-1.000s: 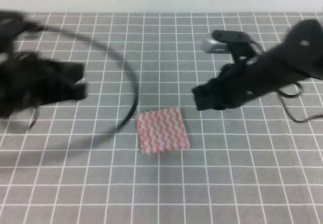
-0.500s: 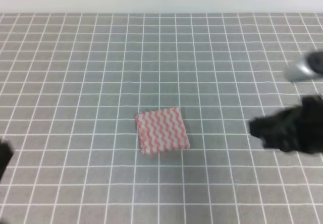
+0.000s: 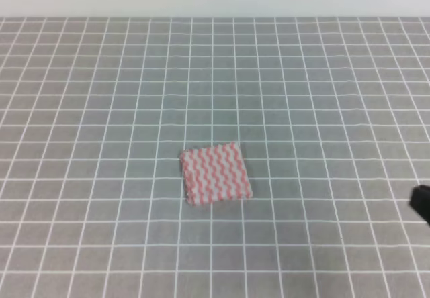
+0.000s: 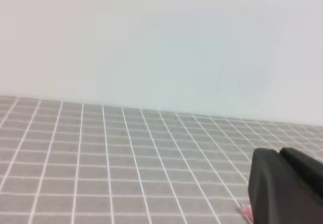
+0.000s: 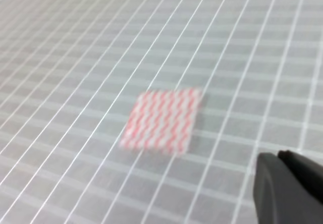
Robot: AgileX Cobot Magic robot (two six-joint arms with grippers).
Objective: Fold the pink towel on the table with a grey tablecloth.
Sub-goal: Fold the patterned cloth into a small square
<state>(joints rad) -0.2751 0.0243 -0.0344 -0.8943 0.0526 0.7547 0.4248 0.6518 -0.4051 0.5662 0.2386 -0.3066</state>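
1. High view: the towel lies flat on the table, a little below and just left of the middle. It is folded into a small, near-square pad, slightly turned so its right edge slants. Pink and white zigzag stripes run across its top.
2. High view: nothing touches the towel. A small dark shape, part of the right arm, shows at the right edge, well apart from the towel. Its gripper is out of view here. The left arm does not show here.
3. Left wrist view: the camera looks low across the table toward a pale wall. A dark block, part of the left gripper, fills the lower right corner. Only that one piece shows, so I cannot tell how far the jaws are apart. Nothing is seen in its hold.
4. Left wrist view: a tiny bit of pink, the towel, peeks out at the block's lower left edge.
5. Right wrist view: the towel lies flat on the table near the middle, blurred.
6. Right wrist view: a dark part of the right gripper sits in the lower right corner, apart from the towel. Its opening cannot be told from this piece, and nothing shows in its hold.
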